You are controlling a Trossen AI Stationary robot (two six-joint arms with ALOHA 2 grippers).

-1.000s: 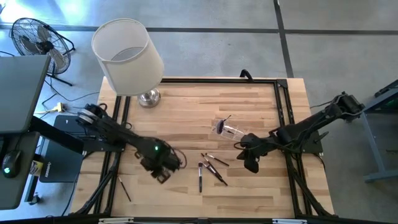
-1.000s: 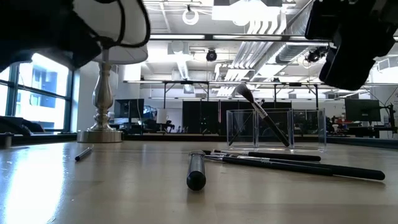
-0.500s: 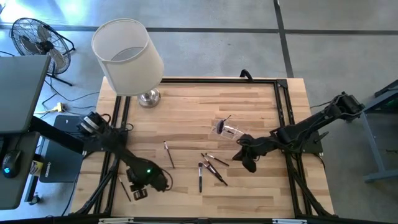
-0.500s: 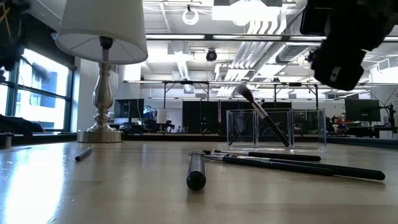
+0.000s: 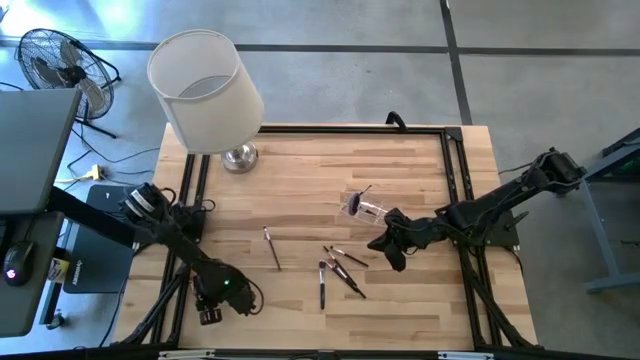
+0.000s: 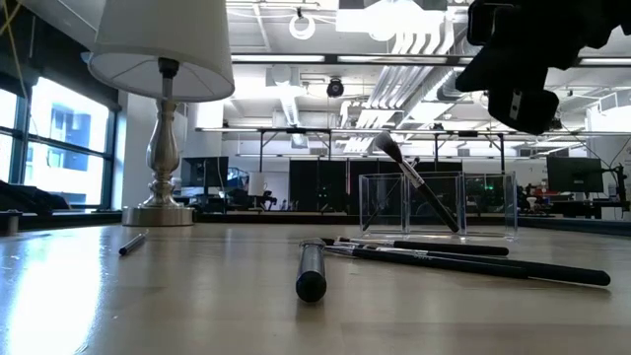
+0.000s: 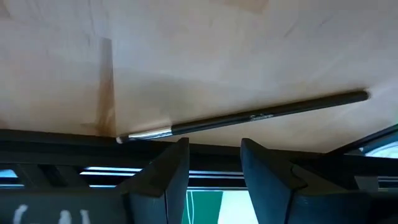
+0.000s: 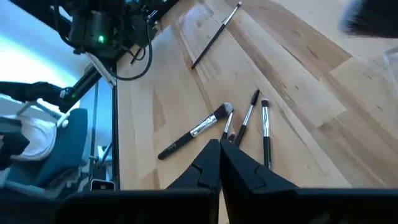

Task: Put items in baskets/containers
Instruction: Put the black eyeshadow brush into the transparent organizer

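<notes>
Several slim dark makeup brushes lie flat on the wooden table: a cluster (image 5: 341,268), one with a fluffy head (image 8: 196,130), and a single brush (image 5: 271,247) to their left. Another brush (image 7: 249,117) lies by the near left edge. My left gripper (image 7: 214,163) is open just short of that brush, over the dark edge rail, and does not touch it. One brush (image 6: 414,185) leans inside the small clear box (image 5: 370,209). My right gripper (image 5: 386,246) hovers shut above the table, between the box and the cluster, with nothing in it.
A lamp with a big white shade (image 5: 203,90) stands at the far left corner of the table. Black frame rails (image 5: 186,190) run along the table's edges. Bare wood lies between the single brush and the lamp.
My left gripper has swung from the table's left middle toward the near left corner and sunk, rolling as it went, and stays open. The single brush now shows where it hovered. My right gripper has tipped and turned a little in place.
</notes>
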